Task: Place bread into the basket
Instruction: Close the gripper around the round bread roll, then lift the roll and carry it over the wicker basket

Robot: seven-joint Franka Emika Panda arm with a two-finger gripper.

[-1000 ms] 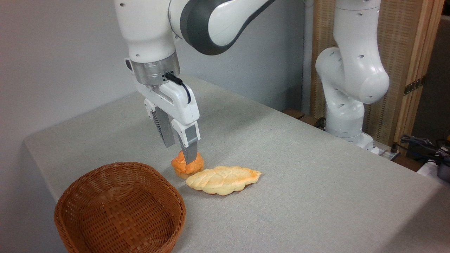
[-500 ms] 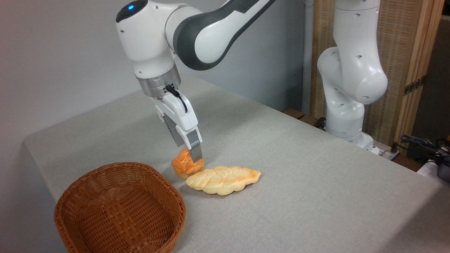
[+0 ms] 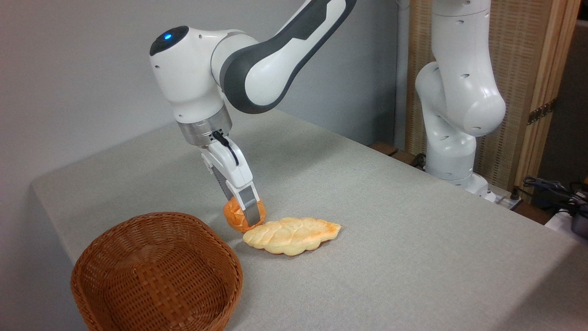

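Observation:
The bread, a small round orange-brown bun, sits on the grey table just behind the left end of a pale braided loaf. My gripper reaches down at a slant from the upper left. Its fingers are on either side of the bun but not closed on it. The near finger covers the bun's front right; the far finger is mostly hidden behind. The bun looks tipped, and still touches the table. The brown wicker basket stands empty at the front left, a short way from the bun.
The pale yellow braided loaf lies right in front of the bun, almost touching it. The arm's white base rises at the table's far right edge. Cables lie off the table at right. The table edge runs close to the left of the basket.
The arm has come down and tilted, so the fingers have sunk from the bun's top to its sides. The bun has turned and looks rounder. Loaf and basket have not moved.

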